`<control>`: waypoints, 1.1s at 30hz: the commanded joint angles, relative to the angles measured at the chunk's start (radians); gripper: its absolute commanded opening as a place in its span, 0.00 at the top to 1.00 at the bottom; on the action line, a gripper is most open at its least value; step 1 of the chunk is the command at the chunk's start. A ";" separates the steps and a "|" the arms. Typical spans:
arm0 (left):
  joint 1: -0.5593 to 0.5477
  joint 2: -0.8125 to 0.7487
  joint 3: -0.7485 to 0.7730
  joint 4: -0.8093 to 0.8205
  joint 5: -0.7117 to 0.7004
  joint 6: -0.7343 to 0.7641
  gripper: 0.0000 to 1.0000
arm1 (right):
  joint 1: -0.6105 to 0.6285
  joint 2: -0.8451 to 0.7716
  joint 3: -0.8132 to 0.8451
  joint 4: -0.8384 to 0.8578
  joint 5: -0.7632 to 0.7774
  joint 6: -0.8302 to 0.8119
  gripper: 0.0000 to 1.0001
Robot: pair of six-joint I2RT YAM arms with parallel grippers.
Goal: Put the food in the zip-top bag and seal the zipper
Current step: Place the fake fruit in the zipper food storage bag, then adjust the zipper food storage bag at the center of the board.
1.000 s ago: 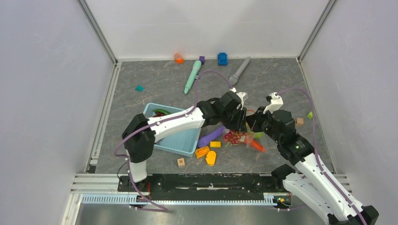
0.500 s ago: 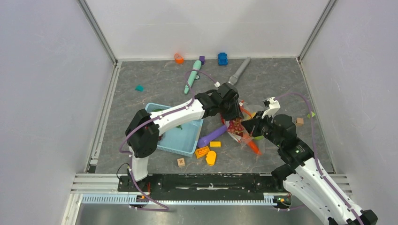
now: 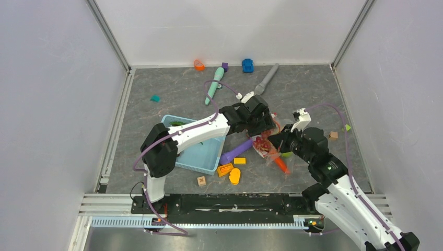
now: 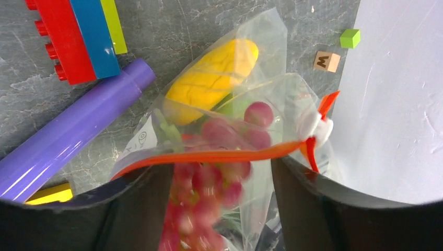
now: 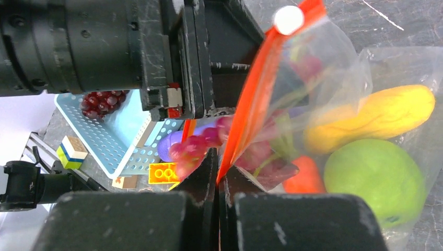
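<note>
The clear zip-top bag (image 3: pixel 272 152) lies mid-table, its mouth held up. My right gripper (image 5: pixel 218 178) is shut on the orange-red zipper (image 5: pixel 249 107) below its white slider (image 5: pixel 288 20). Inside the bag are a green apple (image 5: pixel 373 180), a yellow piece (image 5: pixel 376 115) and an orange carrot (image 5: pixel 308 178). My left gripper (image 4: pixel 219 209) stands over the mouth with its jaws wide apart. A blurred red-purple grape bunch (image 4: pixel 206 201) hangs between them at the zipper (image 4: pixel 224 156). In the top view the left gripper (image 3: pixel 264 128) and the right gripper (image 3: pixel 278 141) are close together.
A purple cylinder (image 3: pixel 235 151) and orange and yellow blocks (image 3: pixel 225 169) lie left of the bag. The light-blue mesh basket (image 3: pixel 206 156) holds more grapes (image 5: pixel 102 99). A stacked block (image 4: pixel 78 36), a green cube (image 4: pixel 349 38) and a wooden cube (image 4: pixel 326 61) lie nearby. Toys sit along the back wall.
The left gripper moved a little back above the bag mouth. The right gripper barely moved, and the bag with its contents stayed about where it was.
</note>
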 commanded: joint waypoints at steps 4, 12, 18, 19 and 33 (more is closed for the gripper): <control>-0.013 -0.081 -0.019 0.051 -0.012 0.071 0.00 | 0.006 0.048 0.056 0.039 0.029 0.012 1.00; -0.026 -0.195 -0.095 0.047 0.007 0.232 0.00 | 0.005 0.050 0.098 -0.003 0.087 -0.019 1.00; -0.024 -0.321 -0.207 0.013 -0.099 0.360 0.00 | 0.005 0.033 0.113 -0.029 0.103 -0.038 1.00; -0.024 -0.333 -0.225 0.002 -0.125 0.367 0.00 | 0.005 0.031 0.119 -0.036 0.103 -0.042 1.00; -0.019 -0.248 -0.281 0.040 -0.031 0.517 0.14 | 0.005 0.019 0.132 -0.059 0.091 -0.046 1.00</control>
